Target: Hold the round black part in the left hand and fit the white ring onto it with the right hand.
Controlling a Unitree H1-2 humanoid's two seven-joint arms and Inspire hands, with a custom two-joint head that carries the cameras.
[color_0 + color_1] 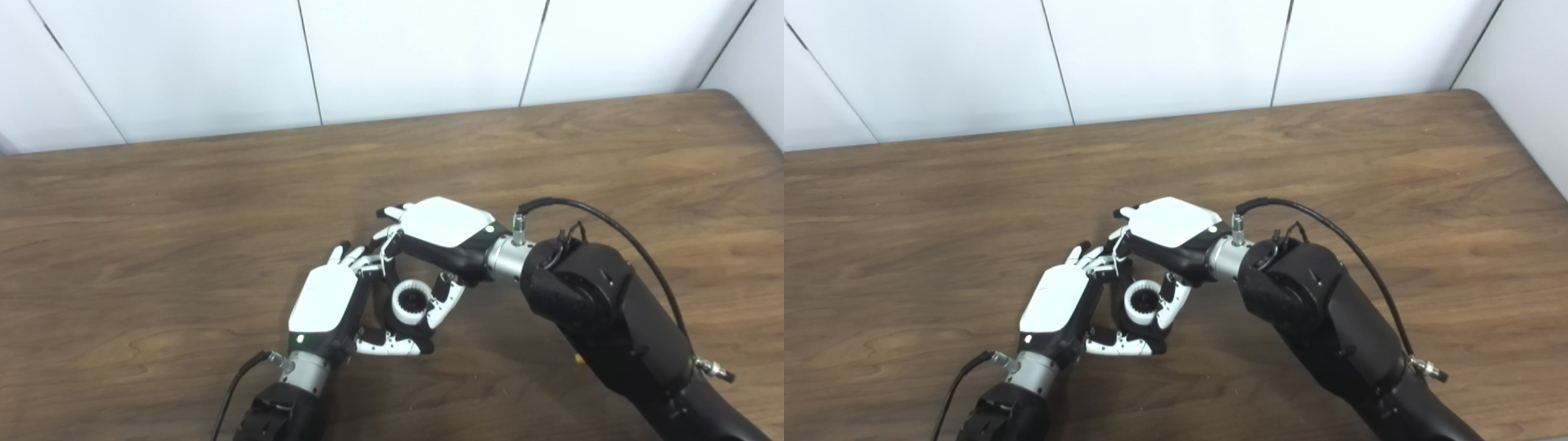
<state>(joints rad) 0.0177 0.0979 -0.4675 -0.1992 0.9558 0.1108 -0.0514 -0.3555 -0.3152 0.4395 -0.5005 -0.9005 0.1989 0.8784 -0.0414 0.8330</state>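
Between your hands: toothed white plastic ring (411,301) over round black part (414,299); left hand (331,303) cradling part, right hand (442,236) pinching ring. Risk: tilt jams ring.

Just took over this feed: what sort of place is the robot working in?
Probably a bare lab or test bench rather than a factory line: a brown wood-grain table against a plain white panelled wall, with only the small white toothed ring and the round black part under it between the two hands.

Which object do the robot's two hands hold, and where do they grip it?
The toothed white ring, dark inside, sits between left hand and right hand, fingers around its rim.
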